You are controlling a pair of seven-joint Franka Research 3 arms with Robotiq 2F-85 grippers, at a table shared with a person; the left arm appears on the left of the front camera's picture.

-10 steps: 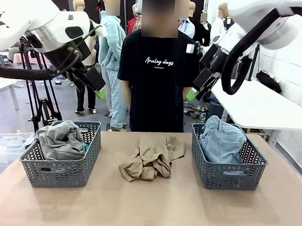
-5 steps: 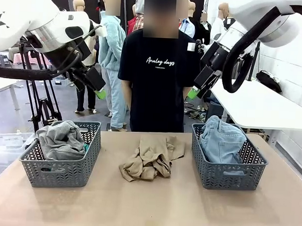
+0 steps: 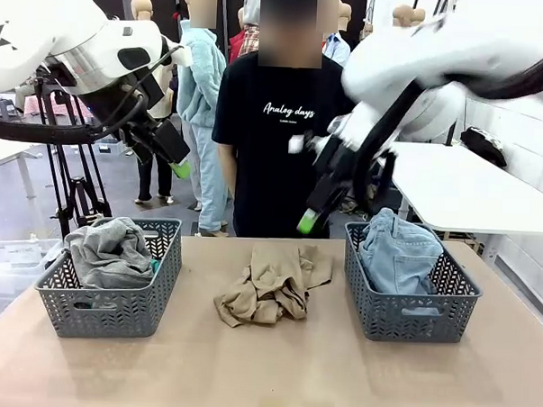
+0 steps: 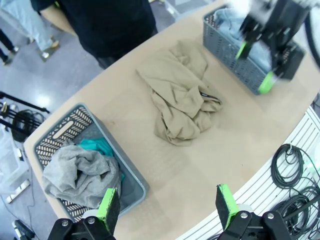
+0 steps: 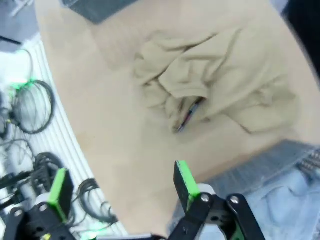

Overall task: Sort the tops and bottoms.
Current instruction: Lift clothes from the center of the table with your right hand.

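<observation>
One garment left: the tan bottoms lie loose at the worktop's (image 3: 264,374) centre.
Already sorted: grey top (image 3: 107,250) over teal top (image 4: 97,147) in the left basket (image 3: 114,309); denim shorts (image 3: 397,254) in the right basket (image 3: 411,313).
Step in hand: fetching the tan bottoms, I judge.
My right end effector (image 3: 309,221): jaws wide, empty, above the heap at its 1 o'clock.
My left end effector (image 3: 178,168): jaws wide, empty, high at 10 o'clock.
Next move: descend onto a raised fold, pinch, carry to 3 o'clock.
Textures: soft crumpled cloth; stiff perforated plastic baskets.
</observation>
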